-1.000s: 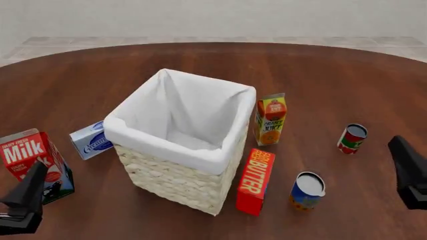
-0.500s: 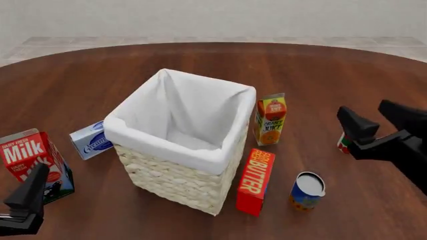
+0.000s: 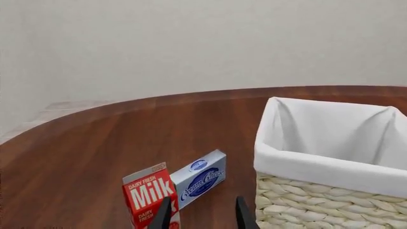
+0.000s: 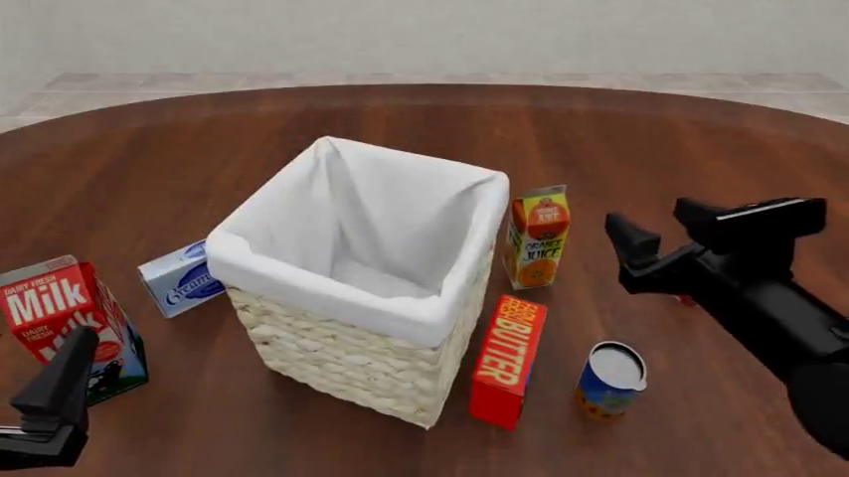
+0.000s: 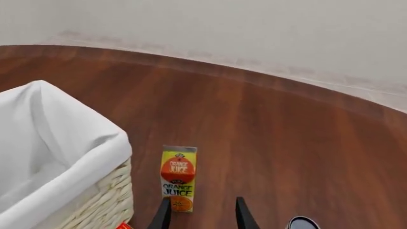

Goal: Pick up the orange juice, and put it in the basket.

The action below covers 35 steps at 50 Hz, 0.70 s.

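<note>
Nearest the camera in the front view, the left tool is parked low at the tabletop's near-left edge, just in front of the milk carton, in the same place as in the two earlier frames. In the left wrist view its two finger tips are seen a moderate gap apart, with nothing held between them.

On the right side a clear change is seen: a second ago only the tip of the right arm showed at the frame's edge, while now the right tool has been swung well inward and points toward the middle of the tabletop. Its fingers are seen apart and empty in the right wrist view, with the orange juice lying just ahead, slightly to one side of the gap.

Low on that side stand the blue can and the butter box, the latter close against the basket. A red can is now mostly hidden behind the arm.

Farther back, the orange juice is found upright on the tabletop, just beside the basket's right wall and not yet lifted. The approach is judged to be under way, with the grasp and the transfer still to be done.
</note>
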Each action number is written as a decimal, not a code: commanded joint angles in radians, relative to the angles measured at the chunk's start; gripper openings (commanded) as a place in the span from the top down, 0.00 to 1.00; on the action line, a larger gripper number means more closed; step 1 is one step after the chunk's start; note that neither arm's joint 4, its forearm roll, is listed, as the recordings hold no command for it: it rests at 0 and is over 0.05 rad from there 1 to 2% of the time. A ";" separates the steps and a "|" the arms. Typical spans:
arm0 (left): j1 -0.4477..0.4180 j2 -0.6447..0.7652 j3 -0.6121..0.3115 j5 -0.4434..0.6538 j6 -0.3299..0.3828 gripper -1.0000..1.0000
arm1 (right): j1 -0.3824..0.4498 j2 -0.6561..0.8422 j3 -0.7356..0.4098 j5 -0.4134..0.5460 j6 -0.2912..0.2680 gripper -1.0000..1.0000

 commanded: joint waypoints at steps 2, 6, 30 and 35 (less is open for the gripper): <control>0.003 0.000 0.001 0.004 0.002 0.00 | 0.017 0.215 -0.034 -0.140 0.001 0.00; 0.009 0.000 0.001 0.006 -0.001 0.00 | 0.051 0.308 -0.071 -0.154 -0.031 0.00; 0.013 0.000 0.001 0.013 -0.004 0.00 | 0.039 0.498 -0.153 -0.249 -0.017 0.00; 0.013 0.000 0.001 0.012 -0.004 0.00 | 0.043 0.535 -0.178 -0.255 -0.016 0.00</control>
